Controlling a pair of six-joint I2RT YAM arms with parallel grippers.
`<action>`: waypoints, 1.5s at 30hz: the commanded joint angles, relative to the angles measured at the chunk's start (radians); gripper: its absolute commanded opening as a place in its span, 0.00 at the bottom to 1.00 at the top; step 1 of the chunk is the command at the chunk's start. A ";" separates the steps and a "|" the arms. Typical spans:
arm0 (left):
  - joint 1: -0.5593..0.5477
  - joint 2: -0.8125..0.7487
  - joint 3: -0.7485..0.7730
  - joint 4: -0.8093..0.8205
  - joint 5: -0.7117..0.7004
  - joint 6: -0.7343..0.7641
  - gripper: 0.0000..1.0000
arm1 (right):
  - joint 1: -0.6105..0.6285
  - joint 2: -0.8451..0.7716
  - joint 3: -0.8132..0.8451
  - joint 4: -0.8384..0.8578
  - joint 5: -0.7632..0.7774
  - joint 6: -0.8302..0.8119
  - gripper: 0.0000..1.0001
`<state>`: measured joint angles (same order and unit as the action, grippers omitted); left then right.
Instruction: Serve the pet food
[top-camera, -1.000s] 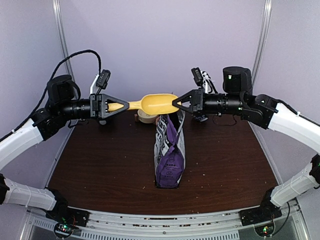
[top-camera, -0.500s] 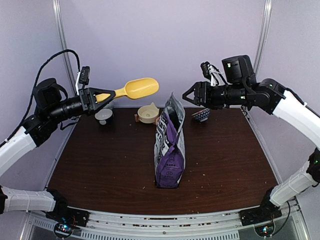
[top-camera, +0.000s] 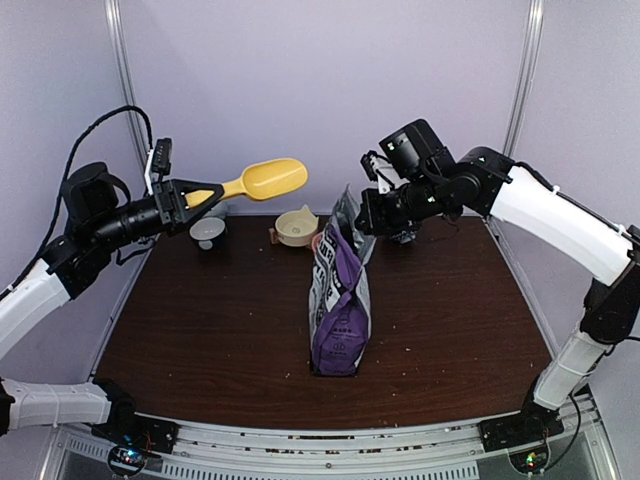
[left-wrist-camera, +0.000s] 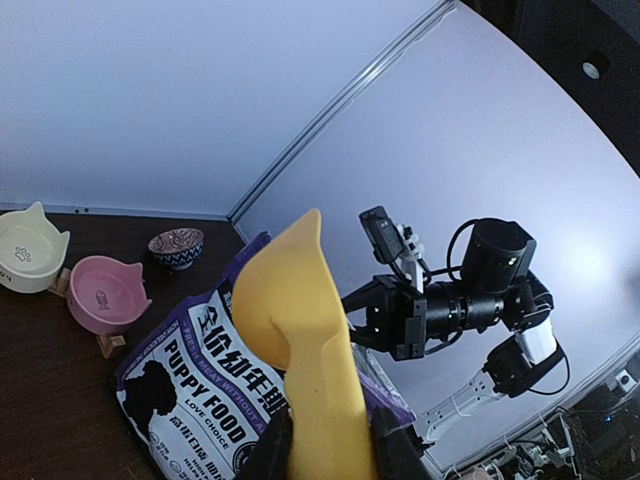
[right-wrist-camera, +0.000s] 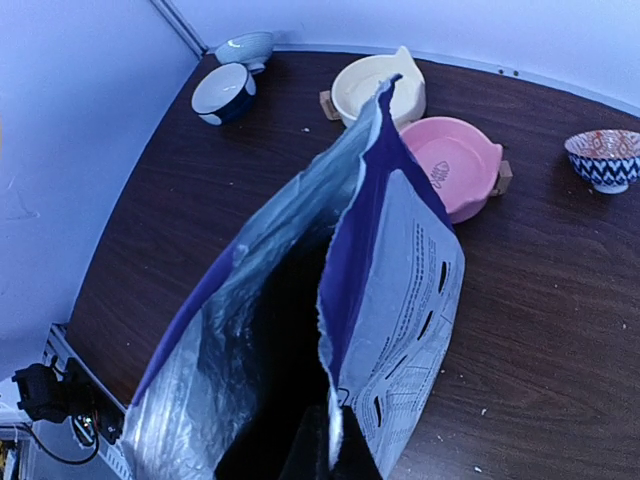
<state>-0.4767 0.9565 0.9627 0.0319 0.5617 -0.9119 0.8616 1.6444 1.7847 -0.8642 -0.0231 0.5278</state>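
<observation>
The tall purple bag (top-camera: 340, 320) stands open, shiny silver inside. Right jaws pinch its top edge. Left jaws hold a yellow scoop (top-camera: 270, 180), up left of it.

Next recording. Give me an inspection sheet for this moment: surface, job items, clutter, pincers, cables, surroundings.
Surface: dark brown table, small specks scattered over it.
Job's things: purple bag upright mid-table, top open, silver lining showing; kibble inside not visible. Yellow scoop in the air left of the bag; contents cannot be told.
Clutter: along the far edge, cream bowl, pink bowl, patterned bowl, dark blue bowl, pale blue bowl.
Pincers: left pincer shut on the scoop's handle; right pincer shut on the bag's top edge.
Cables: black cable looping above the left arm.
Surroundings: pale purple walls, metal corner posts.
</observation>
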 joint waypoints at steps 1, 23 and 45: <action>0.014 -0.019 0.001 0.026 0.001 0.012 0.07 | -0.024 -0.038 0.040 -0.108 0.173 0.001 0.00; 0.024 -0.049 -0.044 -0.072 0.024 0.081 0.07 | -0.077 -0.130 -0.328 0.299 -0.055 0.098 0.00; -0.169 0.019 -0.227 -0.156 -0.002 0.195 0.06 | 0.062 -0.022 -0.506 0.538 -0.091 0.240 0.00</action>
<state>-0.6006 0.9405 0.7460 -0.2356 0.5739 -0.7158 0.9241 1.6653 1.2789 -0.4061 -0.1051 0.7483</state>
